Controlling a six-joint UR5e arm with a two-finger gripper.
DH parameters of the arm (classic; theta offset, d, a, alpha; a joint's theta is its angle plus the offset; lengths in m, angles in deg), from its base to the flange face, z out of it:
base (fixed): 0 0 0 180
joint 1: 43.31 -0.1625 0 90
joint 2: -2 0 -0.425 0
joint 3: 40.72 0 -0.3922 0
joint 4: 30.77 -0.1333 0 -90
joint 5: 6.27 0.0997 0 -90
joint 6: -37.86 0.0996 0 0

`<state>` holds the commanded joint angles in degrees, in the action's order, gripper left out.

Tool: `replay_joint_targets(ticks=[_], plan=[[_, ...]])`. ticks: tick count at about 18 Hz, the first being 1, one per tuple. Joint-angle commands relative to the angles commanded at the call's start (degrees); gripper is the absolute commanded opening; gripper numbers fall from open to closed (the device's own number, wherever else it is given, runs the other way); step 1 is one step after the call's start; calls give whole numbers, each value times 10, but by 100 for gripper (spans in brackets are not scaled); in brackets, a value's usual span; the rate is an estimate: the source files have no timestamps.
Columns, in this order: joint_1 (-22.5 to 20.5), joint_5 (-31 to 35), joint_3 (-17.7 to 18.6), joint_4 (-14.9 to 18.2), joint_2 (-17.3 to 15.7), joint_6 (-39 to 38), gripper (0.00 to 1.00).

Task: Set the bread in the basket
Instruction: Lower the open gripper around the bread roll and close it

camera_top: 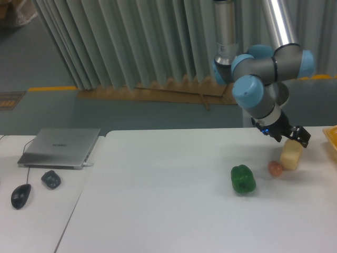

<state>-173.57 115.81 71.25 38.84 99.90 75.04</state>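
I see the bread (pixel 291 156) lying on the white table (pixel 174 200) at its right side, a pale oblong block tilted a little, its near-left end just beside the small brownish egg (pixel 274 168). The gripper (pixel 294 136) is still well above the bread, angled steeply; I cannot tell whether its fingers are apart or closed, but they do not touch the loaf. Right of the bread, at the frame's edge, only a yellow-orange corner of the basket (pixel 332 138) shows, and I cannot make out its contents. Left of the egg lies a green bell pepper (pixel 243 179). Far left are a laptop (pixel 60 147) and a mouse (pixel 20 196).
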Motion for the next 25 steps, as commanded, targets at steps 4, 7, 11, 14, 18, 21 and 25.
replay_joint_targets(ticks=[4, 7, 11, 14, 18, 21, 25], plan=[[25, 28, 4, 0, 27, -17, 100], [27, 44, 4, 0, 44, -32, 100], [20, 54, 2, -1, 52, -28, 100], [12, 57, -5, -2, 59, -26, 100], [-1, 63, -21, -4, 88, -26, 100], [-2, 64, -27, -6, 103, -27, 100], [-3, 62, -32, -5, 103, -24, 62]])
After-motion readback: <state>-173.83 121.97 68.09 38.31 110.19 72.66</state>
